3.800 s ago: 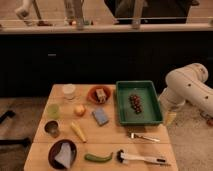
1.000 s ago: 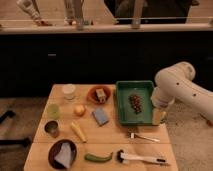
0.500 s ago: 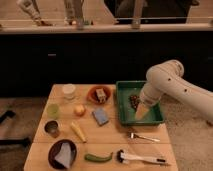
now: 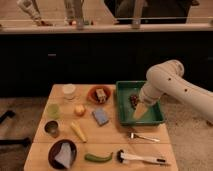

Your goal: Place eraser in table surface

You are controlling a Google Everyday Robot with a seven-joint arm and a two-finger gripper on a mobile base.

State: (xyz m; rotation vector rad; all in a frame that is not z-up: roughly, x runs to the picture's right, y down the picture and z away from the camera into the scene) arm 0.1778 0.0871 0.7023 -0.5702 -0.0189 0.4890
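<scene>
Eraser point(image 4: 102, 94) sits as a small tan block in a reddish bowl point(image 4: 91, 96) on the wooden surface point(image 4: 107, 140). It lies well apart from the gripper point(image 4: 139, 114), off to the gripper's picture-left and a little farther back, so it is not yet on the bare surface. Its darker base is hard to tell from the bowl's inside.

The gripper hangs over the green tray point(image 4: 155, 118), near the tray's front half, at the end of a white arm point(image 4: 170, 82) that comes in from the right edge, where the rest of the arm is cut off. It shows only as a pale tapered shape pointing down. Its fingers are spread and nothing is seen between them. Whether the tip touches the tray floor cannot be told.

Just behind the gripper in the tray lies a small dark thing point(image 4: 133, 99), partly covered by the wrist and too blurred to name.

On the picture-left of the gripper, beyond the tray wall, lies a blue-grey sponge pad point(image 4: 100, 116), and farther left a round yellow-orange fruit point(image 4: 79, 110).

In front of the gripper, nearer the camera, a thin metal utensil point(image 4: 145, 137) lies on the surface, and a dark-headed brush with a pale handle point(image 4: 141, 159) lies at the front edge.
</scene>
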